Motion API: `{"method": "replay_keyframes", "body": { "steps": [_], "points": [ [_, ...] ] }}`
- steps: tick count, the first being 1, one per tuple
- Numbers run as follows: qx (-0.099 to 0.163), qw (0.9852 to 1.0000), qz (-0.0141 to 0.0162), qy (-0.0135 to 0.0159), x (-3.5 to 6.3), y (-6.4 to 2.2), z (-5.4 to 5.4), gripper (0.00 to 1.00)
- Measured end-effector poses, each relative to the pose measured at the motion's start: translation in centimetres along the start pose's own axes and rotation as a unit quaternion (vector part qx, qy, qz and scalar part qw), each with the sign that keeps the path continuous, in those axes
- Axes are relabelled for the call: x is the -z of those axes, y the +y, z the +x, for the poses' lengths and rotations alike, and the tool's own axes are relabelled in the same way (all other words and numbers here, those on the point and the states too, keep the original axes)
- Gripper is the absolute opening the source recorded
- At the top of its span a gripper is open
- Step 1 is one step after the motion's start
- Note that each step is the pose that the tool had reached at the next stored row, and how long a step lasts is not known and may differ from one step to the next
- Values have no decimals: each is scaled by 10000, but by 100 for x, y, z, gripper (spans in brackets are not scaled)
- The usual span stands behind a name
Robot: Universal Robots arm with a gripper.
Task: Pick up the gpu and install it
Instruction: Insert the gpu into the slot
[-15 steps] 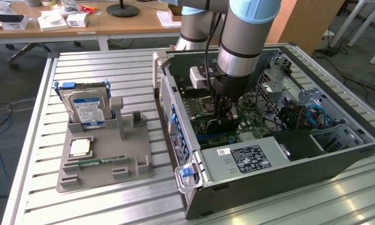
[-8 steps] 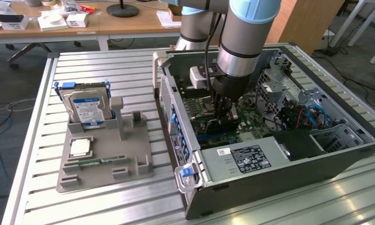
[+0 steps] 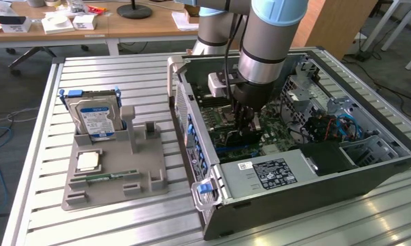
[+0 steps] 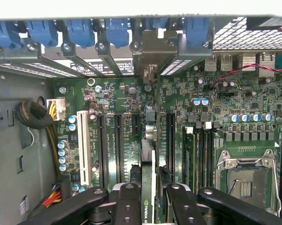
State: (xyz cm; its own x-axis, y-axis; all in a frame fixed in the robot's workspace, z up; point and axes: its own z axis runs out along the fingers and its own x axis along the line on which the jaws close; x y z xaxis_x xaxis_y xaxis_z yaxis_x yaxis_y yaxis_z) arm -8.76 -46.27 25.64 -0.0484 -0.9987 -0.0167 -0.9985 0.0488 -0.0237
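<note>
GPU [image 4: 148, 197], edge-on, sits clamped between the gripper's [image 4: 149, 199] partly closed fingers [image 4: 129, 201], held upright inside the open computer case [image 3: 315, 179] just above the motherboard [image 4: 211, 136] slots.

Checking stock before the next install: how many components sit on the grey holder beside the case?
3: the hard drive upright at the far end, a square chip lying flat, and a green RAM stick near the front edge.
</note>
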Motion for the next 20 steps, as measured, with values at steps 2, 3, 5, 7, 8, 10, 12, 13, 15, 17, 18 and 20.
{"method": "replay_keyframes", "body": {
  "steps": [2,3,5,7,8,10,12,13,15,17,18,20],
  "points": [
    [17,10000,-1,-15,1,0,0,25],
    [24,10000,-2,-22,1,0,0,25],
    [36,10000,-2,-47,-1,-1,-2,25],
    [44,10000,-1,-61,0,-1,-2,25],
    [45,10000,-2,-61,0,-1,-1,25],
    [45,10000,-3,-58,2,-1,-1,25],
    [45,10000,-4,-57,2,0,0,25],
    [45,10000,-4,-57,0,0,0,25],
    [45,10000,-3,-58,-8,0,0,25],
    [45,10000,-4,-57,-13,0,0,25],
    [45,10000,-4,-57,-13,0,0,25],
    [45,10000,-4,-57,-14,0,0,25]
  ]
}}
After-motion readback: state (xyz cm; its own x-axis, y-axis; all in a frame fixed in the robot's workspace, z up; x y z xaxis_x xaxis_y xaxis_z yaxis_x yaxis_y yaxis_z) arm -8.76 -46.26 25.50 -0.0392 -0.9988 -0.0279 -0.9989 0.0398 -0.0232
